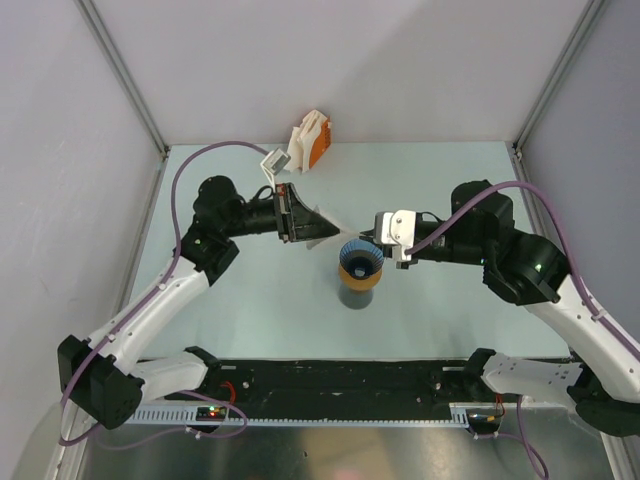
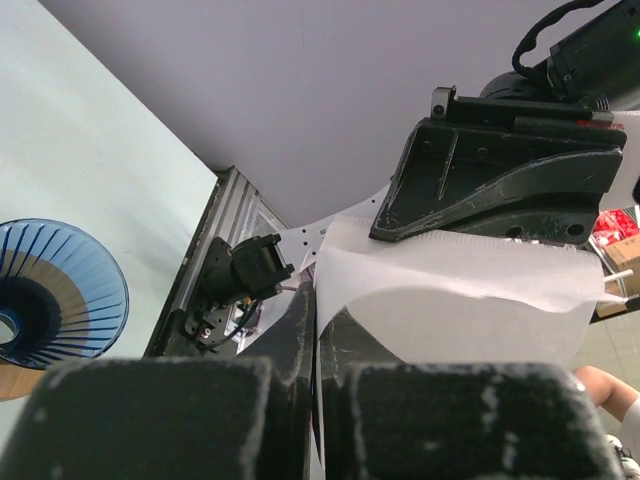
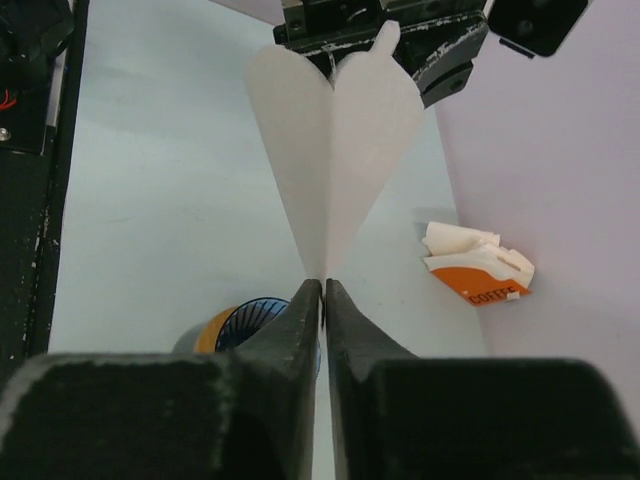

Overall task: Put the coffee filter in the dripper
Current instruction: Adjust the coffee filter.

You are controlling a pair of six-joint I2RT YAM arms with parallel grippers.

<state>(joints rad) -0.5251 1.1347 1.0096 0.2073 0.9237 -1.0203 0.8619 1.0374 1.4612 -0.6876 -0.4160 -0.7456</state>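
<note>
Reaching in from the left of the overhead view, the left gripper (image 1: 298, 218) sits a little left of centre, its jaws clamped on the wide end of the coffee filter (image 1: 322, 226). The filter is a white paper cone held in the air on its side, with its point aimed to the right. Above it in the frame, near the back wall, a white and orange packet (image 1: 311, 142) lies on the pale green table (image 1: 250, 300); the right wrist view shows lettering on it that begins "COFFE". Just right of centre stands the dripper (image 1: 360, 255), blue and ribbed, mouth up. It rests on an orange ring (image 1: 346, 273), which sits on a dark grey cup (image 1: 356, 296). The filter's point hangs beside the upper left of the dripper's rim — the paper is not inside it. From the right of the frame comes the right gripper (image 1: 374, 243), its tips over the dripper's upper rim. In the right wrist view its two dark fingers are pressed almost together with only a hairline between them, pinching the filter's point at their tips. In that view the paper fans out toward the top of the frame — up to the left gripper — and the dripper shows at lower left, beneath the fingers.
</note>
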